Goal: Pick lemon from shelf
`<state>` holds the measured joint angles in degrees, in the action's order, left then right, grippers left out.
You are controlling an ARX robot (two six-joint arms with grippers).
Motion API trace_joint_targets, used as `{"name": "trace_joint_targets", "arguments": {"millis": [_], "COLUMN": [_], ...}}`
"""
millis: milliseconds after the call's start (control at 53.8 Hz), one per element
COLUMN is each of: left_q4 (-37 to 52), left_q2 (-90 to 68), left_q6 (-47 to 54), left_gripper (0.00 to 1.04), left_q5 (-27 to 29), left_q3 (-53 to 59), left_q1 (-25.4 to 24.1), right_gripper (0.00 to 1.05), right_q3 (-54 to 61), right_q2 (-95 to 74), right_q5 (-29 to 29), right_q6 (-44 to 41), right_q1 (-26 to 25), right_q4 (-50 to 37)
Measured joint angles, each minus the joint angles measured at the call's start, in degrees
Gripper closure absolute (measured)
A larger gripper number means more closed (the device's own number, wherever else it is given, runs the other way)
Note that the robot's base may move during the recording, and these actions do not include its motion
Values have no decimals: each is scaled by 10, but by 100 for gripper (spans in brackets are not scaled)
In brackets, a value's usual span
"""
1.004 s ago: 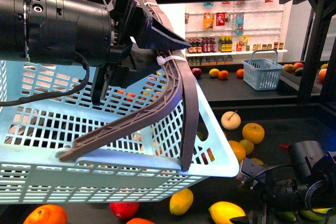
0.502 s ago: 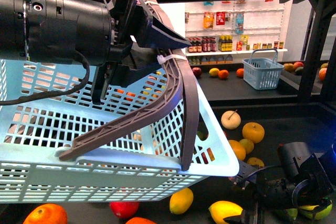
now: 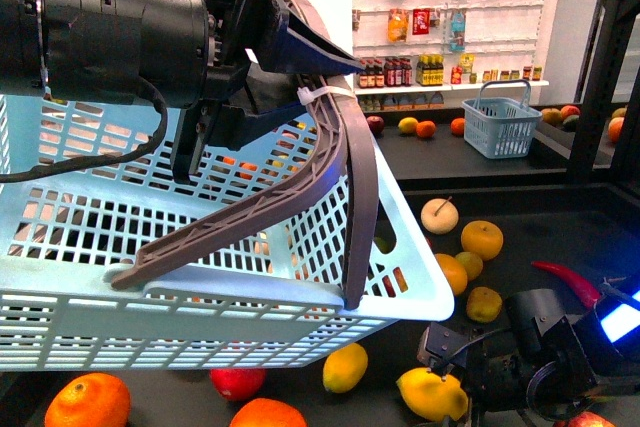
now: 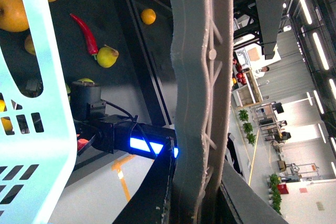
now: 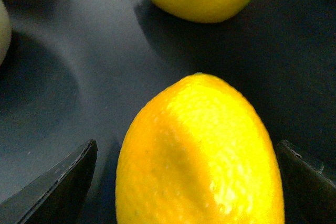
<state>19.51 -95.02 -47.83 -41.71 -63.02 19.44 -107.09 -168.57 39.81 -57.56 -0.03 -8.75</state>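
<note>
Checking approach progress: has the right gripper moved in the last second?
Yes. In the front view the right gripper has shifted left, closing on the lemon.

A grey ribbed basket handle (image 4: 202, 98) is running through the middle of the picture, and the pale blue slotted basket wall (image 4: 31, 145) is filling one side. Past the basket, on the dark shelf (image 4: 123, 40), a red chili pepper (image 4: 86, 32) is lying just beside a yellow-green fruit (image 4: 106, 56). An orange (image 4: 148, 16) is sitting apart from them. A black arm (image 4: 105, 129) with a glowing blue strip (image 4: 142, 144) is reaching over the shelf, with a bright hall's long ceiling lights (image 4: 310, 3) shining behind.
</note>
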Motion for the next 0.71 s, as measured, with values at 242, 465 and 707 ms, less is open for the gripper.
{"name": "trace_joint_targets", "arguments": {"millis": [242, 465, 707], "left_q4": [0, 0, 0], "left_q2": [0, 0, 0], "left_q6": [0, 0, 0], "left_gripper": [93, 93, 93], "left_q5": [0, 0, 0], "left_q3": [0, 0, 0], "left_q1": [0, 0, 0], "right_gripper": [40, 41, 41], "right_q3": [27, 152, 316], "right_q2": [13, 105, 295], "right_q5": [-16, -53, -139], "right_q6": [30, 116, 292], "right_q1": [-3, -31, -90], "right_q4": [-52, -218, -408]}}
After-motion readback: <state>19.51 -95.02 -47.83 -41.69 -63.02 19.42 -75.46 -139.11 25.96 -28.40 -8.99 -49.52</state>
